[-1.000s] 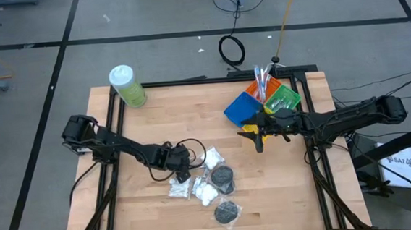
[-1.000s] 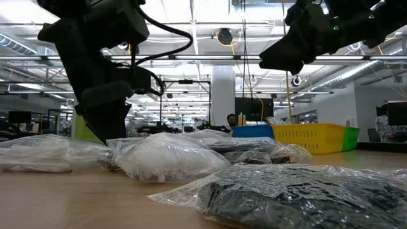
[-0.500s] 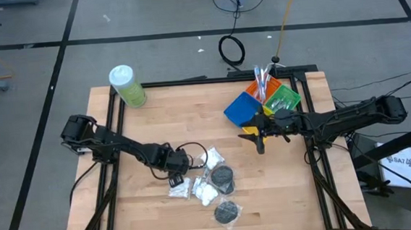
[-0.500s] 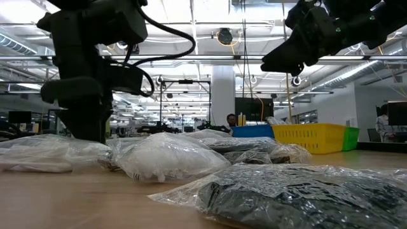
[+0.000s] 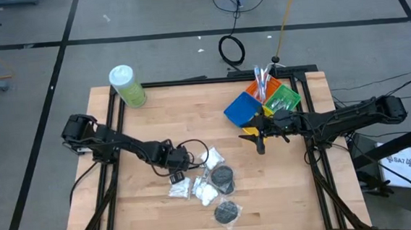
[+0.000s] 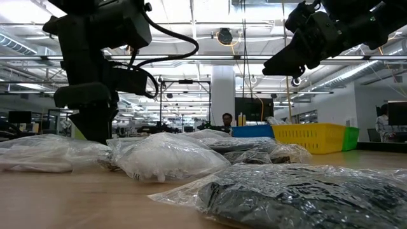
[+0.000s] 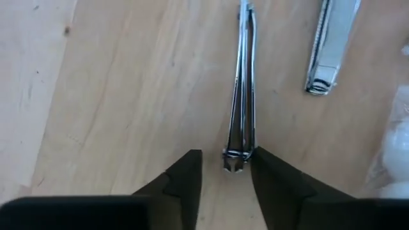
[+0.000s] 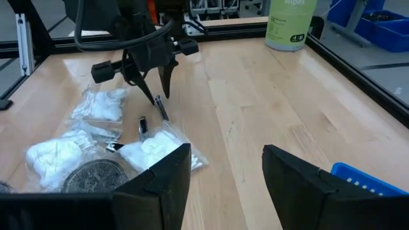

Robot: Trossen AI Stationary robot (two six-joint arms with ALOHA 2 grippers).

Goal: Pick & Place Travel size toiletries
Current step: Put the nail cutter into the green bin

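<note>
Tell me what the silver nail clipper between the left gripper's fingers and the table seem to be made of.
Silver nail clipper: looks like shiny metal, with bright glints and a cutting end. Table: light wood, matte, with visible grain and plank seams. The left gripper is open around the nail clipper's end.

Both arms are all dark, pretty much black, made of chunky jointed links. The left arm (image 5: 120,145) has a black cable looping loose off its wrist. The right arm (image 5: 336,117) shows small green lights. Fingers (image 7: 182,185) are dark, tapered wedges.
</note>
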